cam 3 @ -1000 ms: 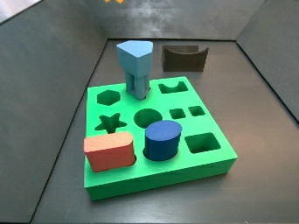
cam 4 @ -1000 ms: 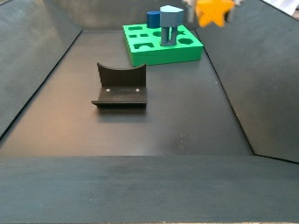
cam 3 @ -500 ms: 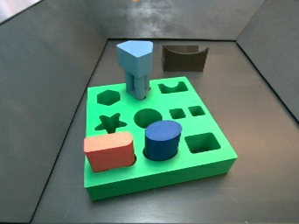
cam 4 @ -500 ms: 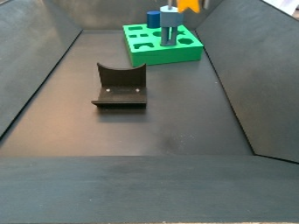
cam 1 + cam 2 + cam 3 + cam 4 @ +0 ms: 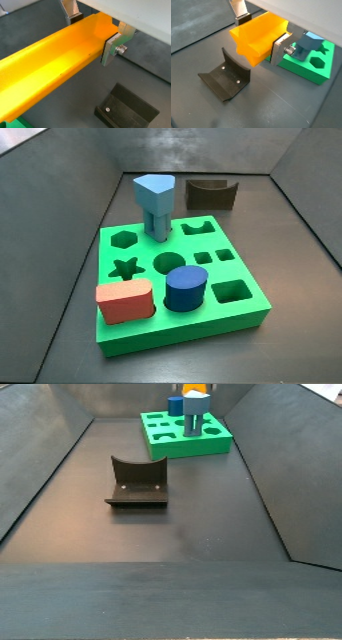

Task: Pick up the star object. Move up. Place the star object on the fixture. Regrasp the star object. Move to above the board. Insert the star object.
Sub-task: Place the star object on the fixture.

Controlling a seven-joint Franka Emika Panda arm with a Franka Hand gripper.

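Note:
My gripper (image 5: 93,32) is shut on the star object (image 5: 53,65), an orange-yellow prism with a star-shaped end, its silver fingers (image 5: 280,47) clamping both sides. In both wrist views the star object (image 5: 254,40) hangs in the air, apart from the dark fixture (image 5: 228,80) on the floor below. The green board (image 5: 314,67) lies just beyond it. In a side view only a sliver of the star object (image 5: 195,388) shows at the top edge, over the board (image 5: 167,446). The board's star cut-out (image 5: 126,267) stands empty. The fixture (image 5: 211,194) holds nothing.
A tall light-blue peg (image 5: 154,203) stands in the board (image 5: 241,313), with a red rounded block (image 5: 123,301) and a dark blue cylinder (image 5: 186,289) near its front edge. Grey sloping walls (image 5: 287,474) enclose the dark floor (image 5: 174,534).
In the side view the star object has drifted left along the top edge, from right of the light-blue peg to above it, and less of it shows. Nothing else has moved.

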